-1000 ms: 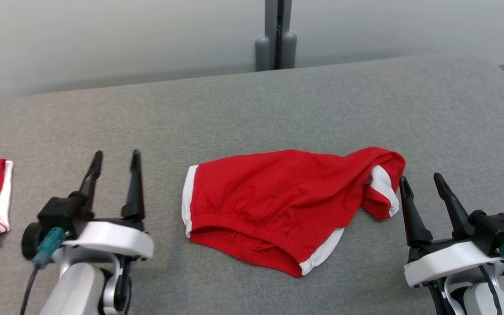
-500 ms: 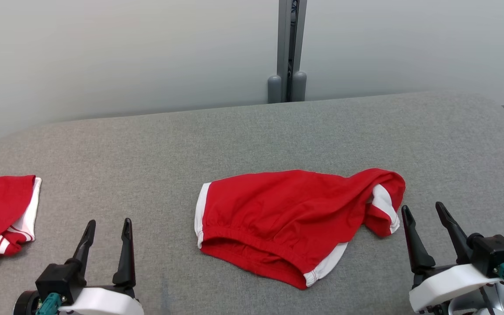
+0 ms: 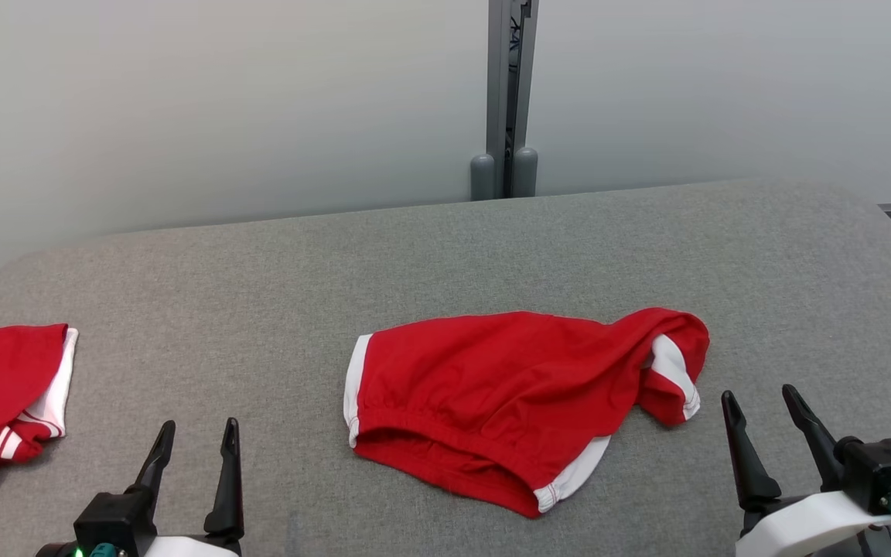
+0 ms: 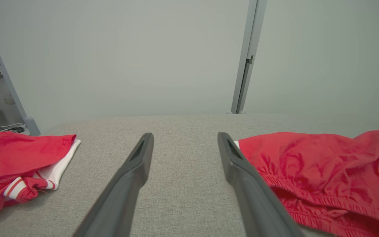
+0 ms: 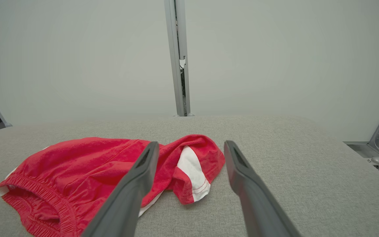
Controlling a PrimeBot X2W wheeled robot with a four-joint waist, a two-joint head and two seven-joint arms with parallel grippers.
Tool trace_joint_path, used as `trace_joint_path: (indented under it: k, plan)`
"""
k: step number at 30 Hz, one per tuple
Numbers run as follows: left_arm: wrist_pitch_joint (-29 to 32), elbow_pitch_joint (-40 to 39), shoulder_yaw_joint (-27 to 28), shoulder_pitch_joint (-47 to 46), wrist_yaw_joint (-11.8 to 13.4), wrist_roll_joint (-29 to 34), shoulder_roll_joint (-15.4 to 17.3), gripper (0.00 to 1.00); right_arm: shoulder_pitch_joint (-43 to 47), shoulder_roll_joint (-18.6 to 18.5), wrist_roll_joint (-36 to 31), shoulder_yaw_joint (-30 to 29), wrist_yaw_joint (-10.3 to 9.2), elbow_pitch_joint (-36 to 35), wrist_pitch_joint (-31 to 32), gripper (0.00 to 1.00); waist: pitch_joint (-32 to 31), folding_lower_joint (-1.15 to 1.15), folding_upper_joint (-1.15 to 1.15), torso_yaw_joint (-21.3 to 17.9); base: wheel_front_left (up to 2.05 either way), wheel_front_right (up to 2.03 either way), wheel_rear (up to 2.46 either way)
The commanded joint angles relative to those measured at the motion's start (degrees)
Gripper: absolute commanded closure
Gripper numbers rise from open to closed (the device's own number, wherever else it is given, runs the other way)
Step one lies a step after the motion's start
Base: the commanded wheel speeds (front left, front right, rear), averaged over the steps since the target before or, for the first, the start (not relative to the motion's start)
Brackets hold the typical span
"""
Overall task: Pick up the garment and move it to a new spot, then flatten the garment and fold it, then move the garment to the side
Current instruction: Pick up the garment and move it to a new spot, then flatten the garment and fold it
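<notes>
Garment (image 3: pixel 492 387) untouched | left fingers (image 3: pixel 155 460) spread, well left of it | right fingers (image 3: pixel 745 456) spread, seemingly near it

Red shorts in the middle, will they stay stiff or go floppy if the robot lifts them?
Probably floppy: the red shorts lie wrinkled, with one leg curled over. Likely light, since the cloth looks thin. They shouldn't roll, but may bunch up when pushed.

A red garment (image 3: pixel 492 387) with white trim is spread at the middle of the grey surface (image 3: pixel 260 294), elastic waistband turned toward the near edge, right end bunched up.
</notes>
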Motion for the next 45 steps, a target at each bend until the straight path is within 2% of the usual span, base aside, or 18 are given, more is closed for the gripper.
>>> trace_joint_path:
  k: [1, 14, 22, 27, 34, 45]
  plan:
    - [0.2, -0.3, 0.1, 0.1, 0.3, 0.2, 0.5, 0.00, 0.3, -0.3, -0.3, -0.1, 0.12, -0.3, 0.2, 0.00, 0.0, 0.00, 0.00, 0.0, 0.00, 0.00, 0.00]
    - [1.0, -0.6, -0.1, -0.1, 0.9, -0.7, 0.6, 0.00, 0.6, -0.3, 0.5, -0.2, 0.12, -0.8, 0.5, 0.00, 0.5, 0.00, 0.00, 0.2, 0.00, 0.00, 0.00]
    - [2.9, -0.6, -2.5, -3.0, 0.4, 0.1, -0.4, 0.00, -0.2, -0.3, 0.7, -0.1, 0.11, -1.0, 0.5, 0.00, 1.6, 0.00, 0.00, 0.5, 0.00, 0.00, 0.00]
    - [6.0, -0.9, -8.6, -7.5, -2.9, 1.3, -3.1, 0.00, -1.3, -0.3, 0.7, 0.4, 0.12, -1.4, 0.4, 0.00, 4.4, 0.00, 0.00, 0.2, 0.00, 0.00, 0.00]
    - [11.1, 2.5, -17.1, -12.3, -8.4, 1.6, -7.1, 0.00, -3.9, -0.3, 0.9, 1.6, 0.11, -1.2, -0.3, 0.00, 8.7, 0.00, 0.00, -2.3, 0.00, 0.00, 0.00]
    - [17.1, 7.4, -23.8, -13.8, -14.1, -3.0, -10.0, 0.00, -6.2, -0.3, 1.6, 1.4, 0.11, 0.2, -1.8, 0.00, 13.6, 0.00, 0.00, -6.2, 0.00, 0.00, 0.00]
